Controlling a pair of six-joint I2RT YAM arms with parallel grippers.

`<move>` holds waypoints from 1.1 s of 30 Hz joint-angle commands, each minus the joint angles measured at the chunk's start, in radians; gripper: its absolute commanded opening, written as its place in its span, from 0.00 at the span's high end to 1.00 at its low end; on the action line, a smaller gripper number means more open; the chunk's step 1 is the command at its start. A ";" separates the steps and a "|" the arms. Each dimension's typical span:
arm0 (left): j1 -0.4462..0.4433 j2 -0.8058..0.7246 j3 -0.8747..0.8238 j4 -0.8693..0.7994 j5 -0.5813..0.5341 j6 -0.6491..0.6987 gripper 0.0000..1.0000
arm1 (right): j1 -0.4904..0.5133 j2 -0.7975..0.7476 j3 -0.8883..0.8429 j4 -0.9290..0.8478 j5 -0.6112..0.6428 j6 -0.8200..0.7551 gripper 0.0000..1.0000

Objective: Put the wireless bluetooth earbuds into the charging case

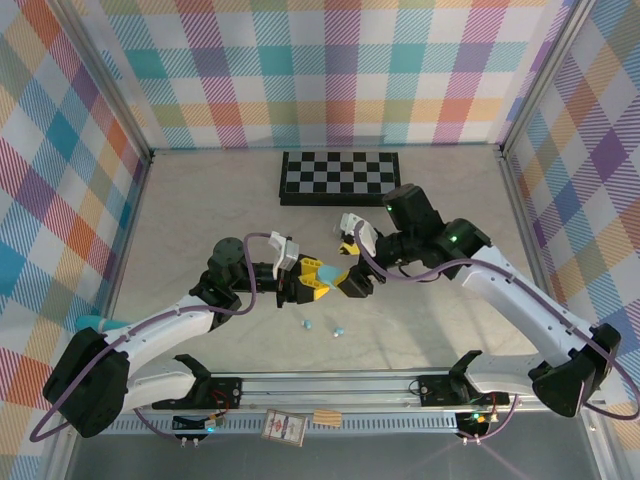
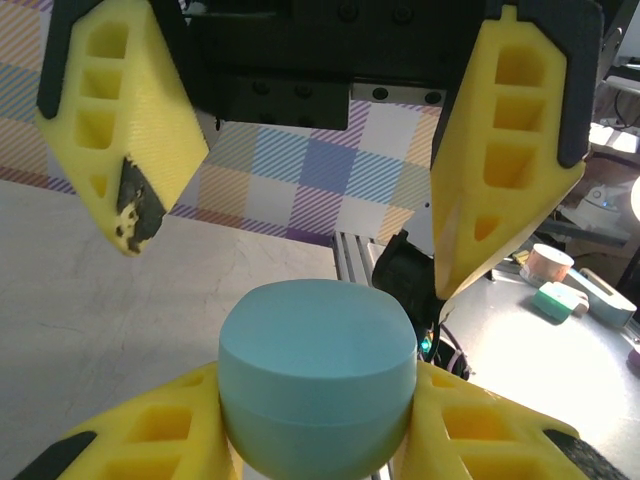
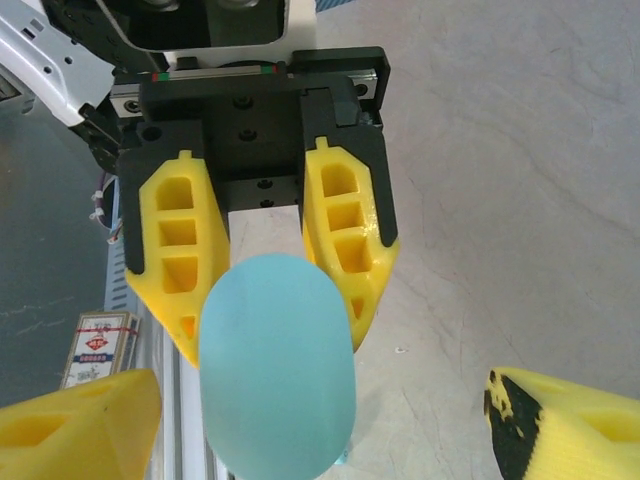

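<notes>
A teal pebble-like charging case (image 2: 318,365), lid closed, is held off the table with my left gripper (image 2: 318,400) shut on its sides. In the right wrist view the same case (image 3: 277,365) sticks out toward the camera from the left gripper (image 3: 275,330). My right gripper (image 3: 320,420) is open wide, its fingers either side of the case's free end without touching it. From above, both grippers meet at the table's middle: left gripper (image 1: 316,275), case (image 1: 329,272), right gripper (image 1: 350,274). Two tiny earbuds (image 1: 309,325) (image 1: 338,331) lie on the table just in front.
A folded chessboard (image 1: 340,175) lies at the back centre. A small card box (image 1: 285,427) rests on the front rail. A teal object (image 1: 88,322) sits beside the left arm's lower link. Checked walls close three sides.
</notes>
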State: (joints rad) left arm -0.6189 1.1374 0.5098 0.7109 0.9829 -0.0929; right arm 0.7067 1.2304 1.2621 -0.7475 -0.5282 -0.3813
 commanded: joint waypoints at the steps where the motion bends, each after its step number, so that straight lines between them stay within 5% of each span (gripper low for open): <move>1: 0.004 0.001 0.036 0.060 0.008 -0.020 0.75 | 0.008 0.023 -0.010 0.029 0.017 -0.019 0.16; 12: 0.004 0.001 0.029 0.081 0.004 -0.037 0.75 | 0.006 0.026 -0.012 0.026 0.113 0.005 0.16; 33: 0.004 -0.010 0.014 0.087 0.012 -0.037 0.74 | -0.040 -0.045 -0.012 0.063 0.146 0.046 0.39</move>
State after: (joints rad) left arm -0.6182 1.1397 0.5152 0.7418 0.9543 -0.1200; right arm 0.6685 1.1976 1.2617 -0.7128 -0.3969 -0.3286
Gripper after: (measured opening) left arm 0.341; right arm 0.613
